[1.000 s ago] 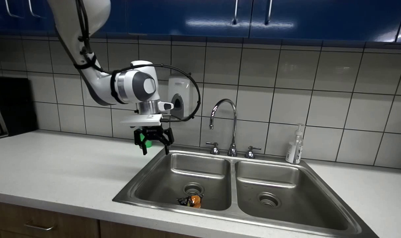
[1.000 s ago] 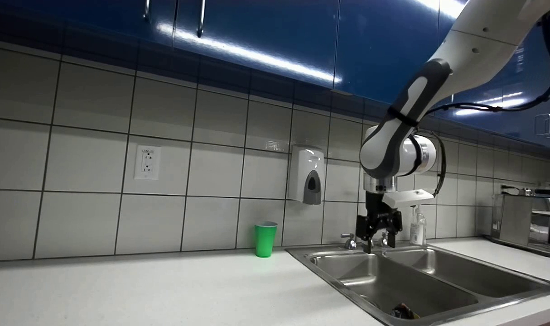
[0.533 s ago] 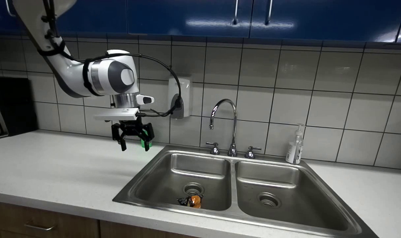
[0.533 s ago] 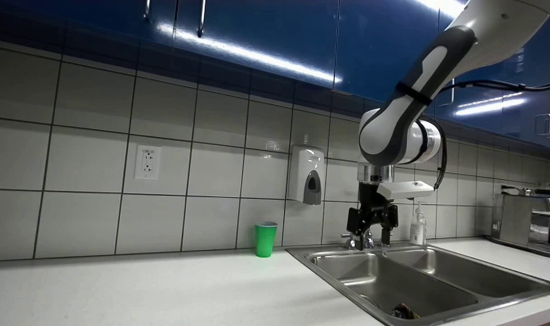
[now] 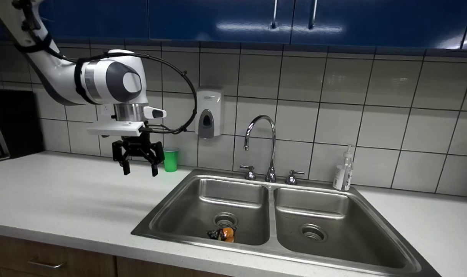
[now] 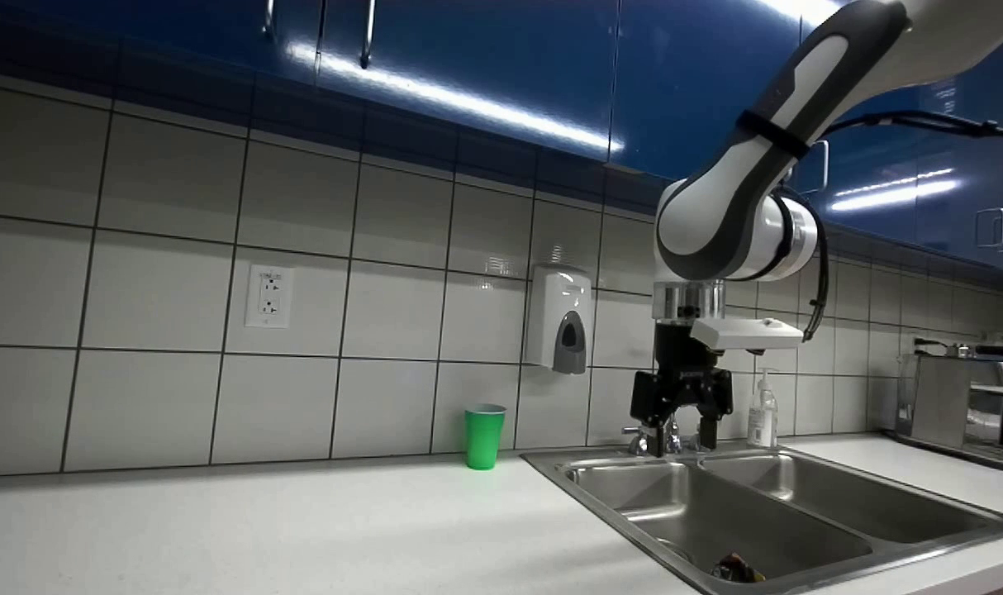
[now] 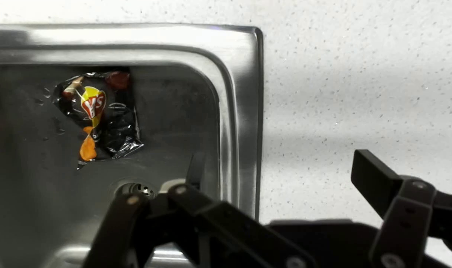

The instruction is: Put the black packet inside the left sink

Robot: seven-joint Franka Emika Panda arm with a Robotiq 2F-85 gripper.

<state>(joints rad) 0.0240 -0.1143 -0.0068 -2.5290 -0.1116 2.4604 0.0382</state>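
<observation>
The black packet, with orange, red and yellow print, lies in the left sink, close to its front wall and beside the drain. In an exterior view the packet is partly hidden by the sink's rim. In the wrist view the packet shows whole at the upper left, crumpled on the basin floor. My gripper is open and empty, raised above the counter to the left of the sink; it also shows in an exterior view. In the wrist view its fingers are wide apart, with the sink's side rim between them.
A green cup stands on the counter by the wall, behind my gripper. A tall faucet and handles rise behind the sink. A soap bottle stands at the right sink's back. A wall dispenser hangs above.
My arm and open gripper have moved left, away from the sink, and slightly up in an exterior view, uncovering the green cup. The packet has stayed in place.
</observation>
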